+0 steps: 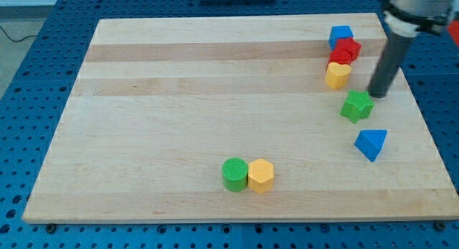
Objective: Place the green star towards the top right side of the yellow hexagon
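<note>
You see a pale wooden board with lengthwise grain bands lying on a blue perforated bench that shows on every side. Light falls evenly, with soft shadows. A thin dark cable lies at the view's top left.

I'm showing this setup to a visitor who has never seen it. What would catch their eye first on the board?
Probably the straight dark rod at the view's right, with my tip just above and right of the green star block. Next, the tight column near the top right: blue cube, red block and yellow heart-like block. Then the green cylinder touching the yellow hexagon near the bottom centre, and a lone blue triangular block.
</note>
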Controlling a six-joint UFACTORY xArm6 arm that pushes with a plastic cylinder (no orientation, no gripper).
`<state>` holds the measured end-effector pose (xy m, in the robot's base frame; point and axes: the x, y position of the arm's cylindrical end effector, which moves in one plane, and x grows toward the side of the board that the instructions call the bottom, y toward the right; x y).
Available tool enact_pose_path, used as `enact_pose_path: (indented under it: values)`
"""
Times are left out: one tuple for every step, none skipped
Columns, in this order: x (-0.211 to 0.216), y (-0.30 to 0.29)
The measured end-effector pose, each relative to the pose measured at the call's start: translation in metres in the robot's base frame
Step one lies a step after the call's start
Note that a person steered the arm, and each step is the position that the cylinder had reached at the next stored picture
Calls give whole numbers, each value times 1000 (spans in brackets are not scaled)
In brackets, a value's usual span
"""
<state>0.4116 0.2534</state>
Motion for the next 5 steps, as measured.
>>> enact_pose_path:
  values:
    - [21,6]
    - [52,-44]
    - [60,-90]
    - [60,-51]
    - [30,-19]
